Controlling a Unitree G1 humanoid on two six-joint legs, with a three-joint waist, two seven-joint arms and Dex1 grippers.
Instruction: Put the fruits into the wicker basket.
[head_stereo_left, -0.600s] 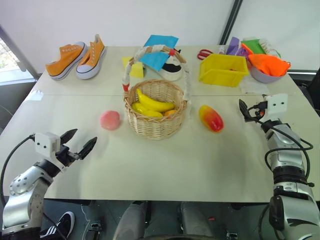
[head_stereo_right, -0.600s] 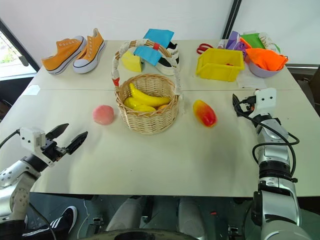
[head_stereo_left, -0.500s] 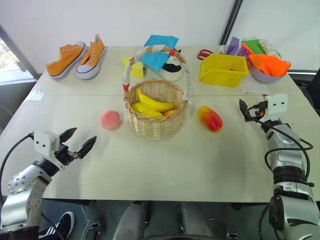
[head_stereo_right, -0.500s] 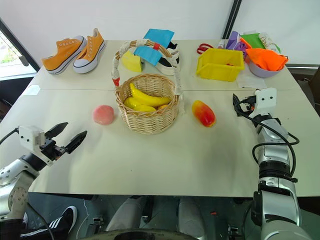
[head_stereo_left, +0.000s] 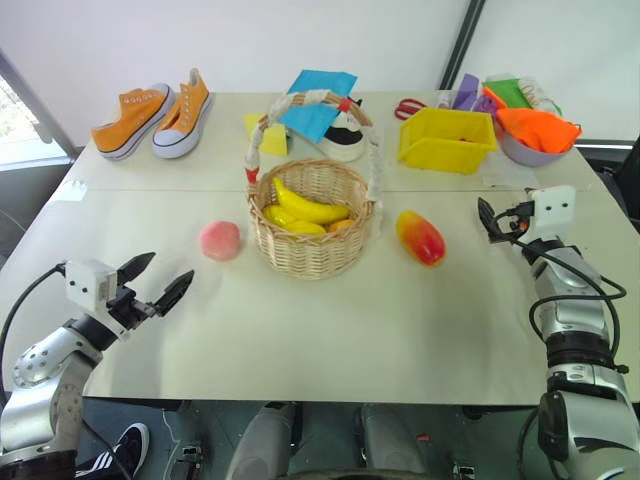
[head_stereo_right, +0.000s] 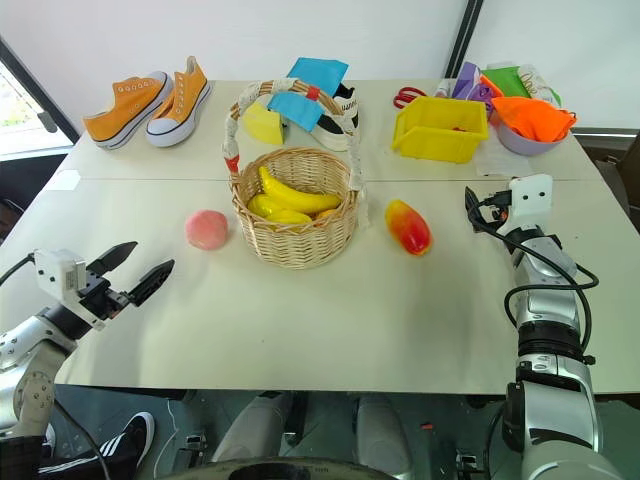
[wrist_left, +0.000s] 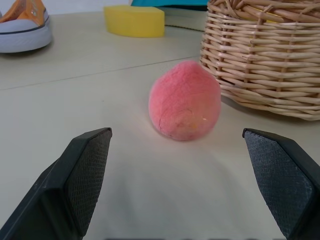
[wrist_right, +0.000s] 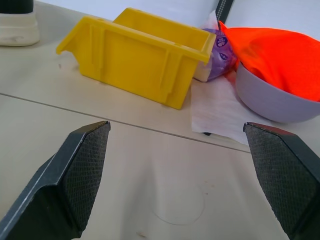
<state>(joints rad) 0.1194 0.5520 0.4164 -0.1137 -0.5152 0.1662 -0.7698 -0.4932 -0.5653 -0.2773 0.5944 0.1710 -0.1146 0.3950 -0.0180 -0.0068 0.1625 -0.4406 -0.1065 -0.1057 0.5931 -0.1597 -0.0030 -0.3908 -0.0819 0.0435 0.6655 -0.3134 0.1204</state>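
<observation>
A pale beige table (head_stereo_left: 330, 320) is set before a white wall; no legible writing is seen. The round pink peach (head_stereo_left: 220, 240) and oval red-to-yellow mango (head_stereo_left: 421, 237) lie flanking the round tan wicker basket (head_stereo_left: 311, 230). Both the left gripper (head_stereo_left: 160, 283) and right gripper (wrist_right: 175, 190) are spread wide, nothing held.

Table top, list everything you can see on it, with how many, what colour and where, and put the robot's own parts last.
Table: one, beige.
Wicker basket: one, tan, cloth-wrapped handle, centre.
Bananas: a bunch, yellow, inside the basket.
Peach: one, pink, left of the basket.
Mango: one, red and yellow, right of the basket.
Sneakers: two, orange, far left.
Yellow bin: one, far right.
Bowl: one, grey, holding orange cloth, far right corner.
Scissors: one, red, behind the bin.
Blue paper: one, behind the basket.
Yellow sponge: one, behind the basket.
Left hand: open, facing the peach.
Right hand: open, facing the bin.
</observation>
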